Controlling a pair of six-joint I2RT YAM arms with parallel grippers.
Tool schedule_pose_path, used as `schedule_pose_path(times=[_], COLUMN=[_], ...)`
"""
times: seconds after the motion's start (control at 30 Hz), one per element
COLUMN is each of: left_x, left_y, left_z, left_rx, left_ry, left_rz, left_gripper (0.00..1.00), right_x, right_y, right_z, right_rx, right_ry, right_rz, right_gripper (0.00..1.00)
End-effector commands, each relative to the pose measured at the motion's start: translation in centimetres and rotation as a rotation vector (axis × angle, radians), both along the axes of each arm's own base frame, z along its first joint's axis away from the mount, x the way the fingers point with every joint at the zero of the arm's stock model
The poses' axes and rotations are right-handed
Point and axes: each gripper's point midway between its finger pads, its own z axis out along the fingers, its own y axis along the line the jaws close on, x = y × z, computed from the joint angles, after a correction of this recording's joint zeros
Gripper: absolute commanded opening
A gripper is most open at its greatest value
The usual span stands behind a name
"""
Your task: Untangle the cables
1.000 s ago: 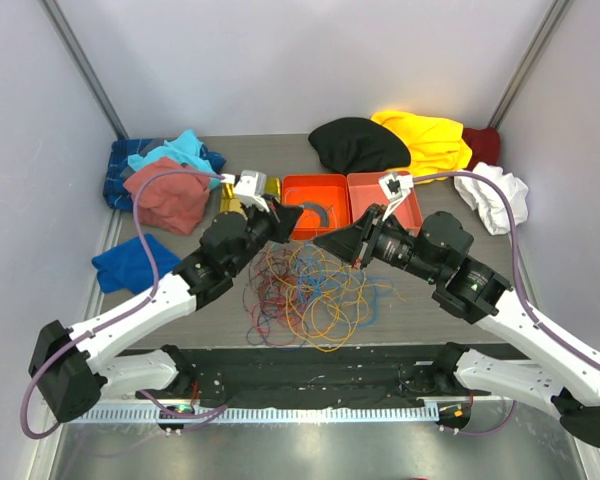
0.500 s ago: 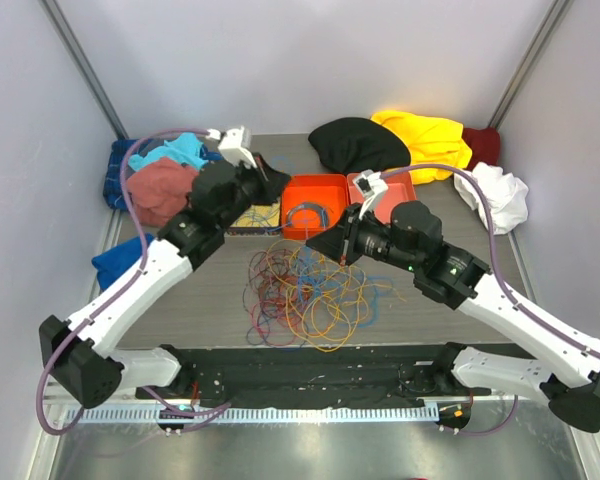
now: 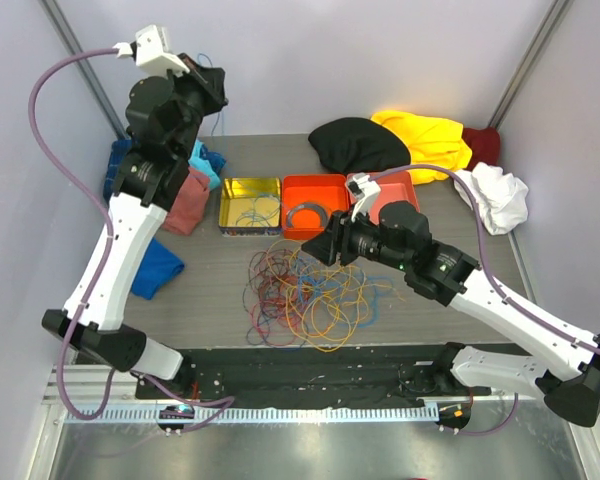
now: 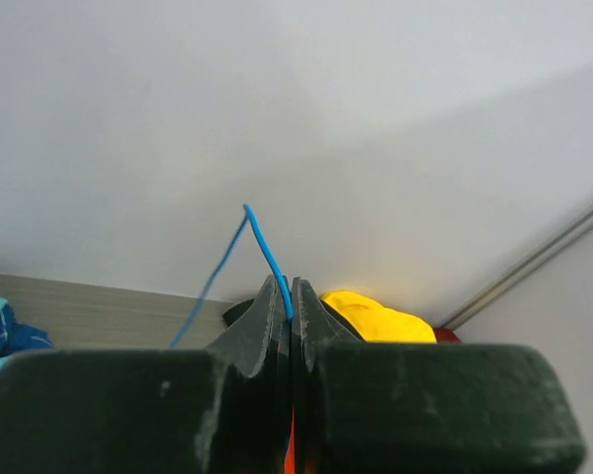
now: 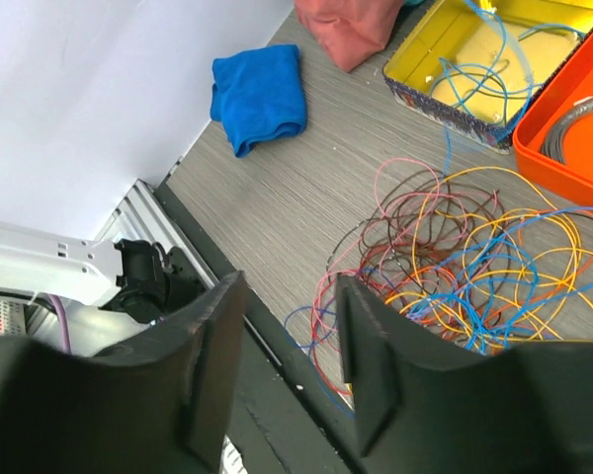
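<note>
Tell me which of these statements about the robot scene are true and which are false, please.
1. The left gripper is shut on a blue cable. True.
2. The right gripper is clamped on an orange wire. False: its jaws stand open and hold nothing.
3. The yellow tin holds blue wires. True.
4. The tangle of cables lies inside an orange tray. False: it lies on the table.

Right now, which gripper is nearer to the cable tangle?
Right. The right gripper hovers at the far edge of the cable tangle; the left gripper is high up near the back wall.
</note>
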Motion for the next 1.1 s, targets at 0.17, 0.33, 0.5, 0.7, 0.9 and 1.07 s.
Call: schedule_pose_path(times=[0.17,0.33,0.5,0.7,0.9,1.07], left_x=[3.3,3.6,4.4,4.8,4.4,3.8], left_y=[0.7,0.8,0.6,0.4,0.5,0.7], left_z=[0.8,1.9,2.0,3.0,4.7,5.6], left_rx=[0.099,0.103,0.111,0.108,0.099,0.085], left_ry=[-0.006,-0.036,-0.039,-0.059,-0.098,-0.116], left_rz=[0.081,0.090,0.088,0.086,0.089,0.087], left_gripper=[0.00,0.00,0.00,0.00,0.00,0.00], right_x=[0.1,-0.2,-0.6,-0.7,-0.9,-0.9], right_y=[-0.3,-0.8,-1.3,-2.2,-2.7,-2.9], right_z=[-1.2,-2.1,-2.7,-3.5,-3.5,-3.4], right_rx=[-0.029,-0.040,-0.044,-0.055,-0.060,-0.061], right_ry=[-0.015,-0.010,0.003,0.007,-0.001,-0.003], right_rz=[-0.005,-0.011,-0.019,-0.048,-0.059,-0.062], right_gripper=[0.57,0.56,0.55,0.55,0.54,0.53])
